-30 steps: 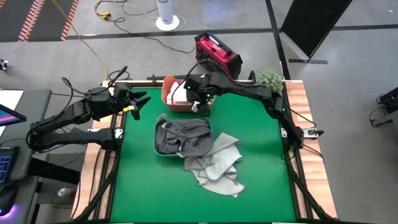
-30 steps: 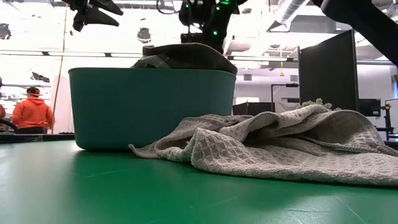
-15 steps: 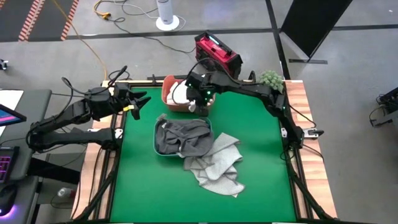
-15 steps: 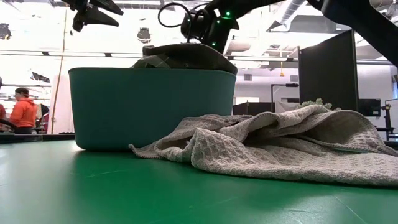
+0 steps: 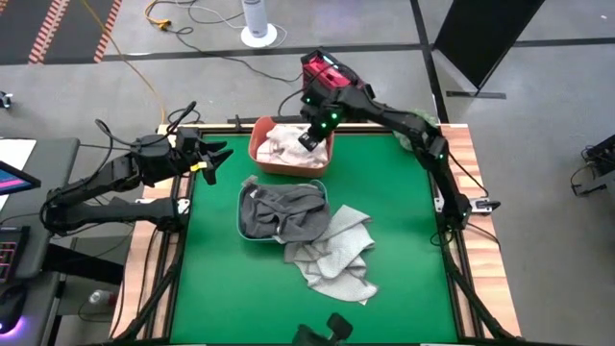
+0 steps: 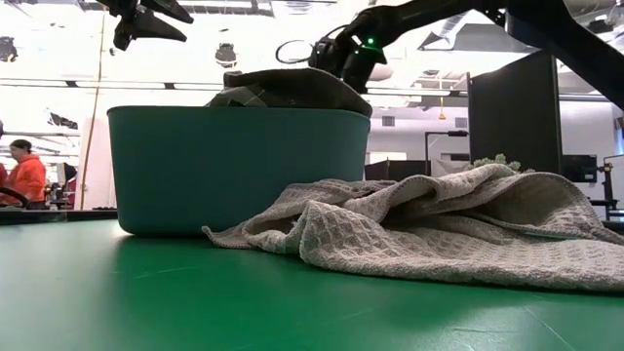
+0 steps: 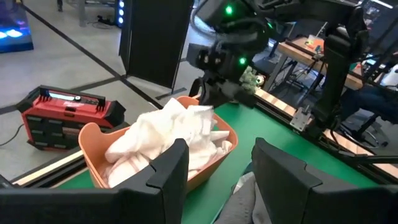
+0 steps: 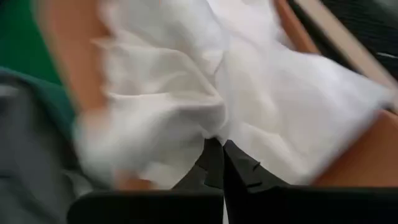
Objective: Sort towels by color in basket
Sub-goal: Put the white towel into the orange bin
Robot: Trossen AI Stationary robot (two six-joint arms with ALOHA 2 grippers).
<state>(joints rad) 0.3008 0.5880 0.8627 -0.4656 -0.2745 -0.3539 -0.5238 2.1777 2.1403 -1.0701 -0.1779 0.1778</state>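
Observation:
An orange basket (image 5: 259, 152) at the far middle of the table holds white towels (image 5: 286, 144). My right gripper (image 5: 309, 140) hovers over the basket's right part, shut on a white towel (image 8: 186, 93). In front of the basket stands a teal tub (image 6: 239, 166) filled with dark grey towels (image 5: 283, 207). A light grey waffle towel (image 5: 332, 252) lies on the table, with one edge against the tub's right side. At the far left my left gripper (image 7: 217, 168) is raised, open and holding nothing. My right gripper pinches a raised fold of the white towel (image 8: 214, 134) between its two fingertips, coming from above and slanting down. Creases in the cloth run toward the pinch. The rest of the towel lies in the orange basket.
A fuzzy green ball (image 5: 418, 122) sits at the table's far right corner. A red case (image 5: 336, 85) stands on the floor beyond the far edge. The near half of the green mat (image 5: 240, 298) is mostly bare. A person in orange (image 6: 24, 175) is in the room behind.
My right gripper has shifted a little toward the table's far edge. The white towels, then partly hidden under the arm, now show spread across the basket.

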